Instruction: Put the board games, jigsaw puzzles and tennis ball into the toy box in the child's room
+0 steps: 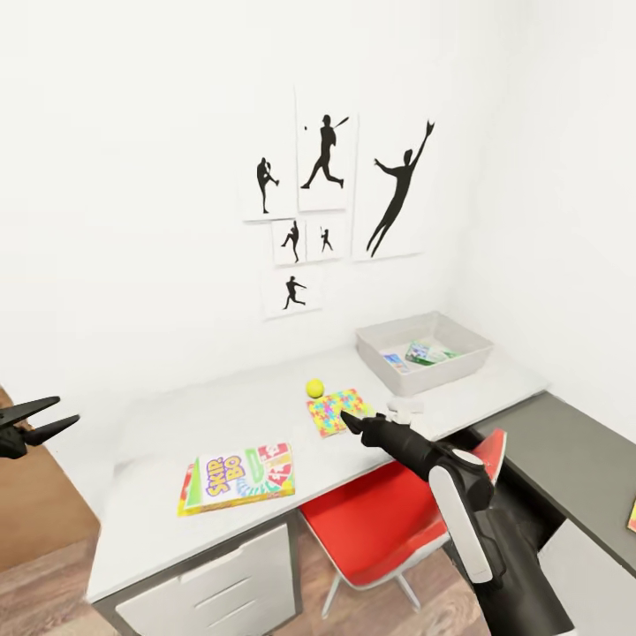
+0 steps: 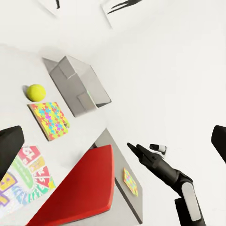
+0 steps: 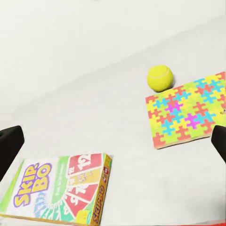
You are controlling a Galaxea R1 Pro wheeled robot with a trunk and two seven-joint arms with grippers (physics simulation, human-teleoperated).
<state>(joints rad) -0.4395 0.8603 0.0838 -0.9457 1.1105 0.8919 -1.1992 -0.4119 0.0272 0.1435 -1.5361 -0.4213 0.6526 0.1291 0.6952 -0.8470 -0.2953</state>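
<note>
On the light grey table [image 1: 177,424] lies a long yellow-green-red board game [image 1: 237,477], also in the right wrist view [image 3: 56,190]. The tennis ball [image 1: 315,388] rests beside a jigsaw puzzle [image 1: 338,410]. My right gripper [image 1: 352,421] hovers open and empty at the puzzle's near edge; its fingers [image 3: 9,150] stand wide apart. A second puzzle [image 2: 130,182] lies on the dark grey top. The grey toy box [image 1: 389,336] at the back holds a green-blue box [image 1: 430,354]. My left gripper [image 1: 66,412] hangs open off the table's left end.
A red chair [image 1: 389,521] is tucked under the table in front of my right arm. A small white part of my right gripper shows next to the puzzle. White drawers [image 1: 212,592] are below the top. Walls close the back and right sides.
</note>
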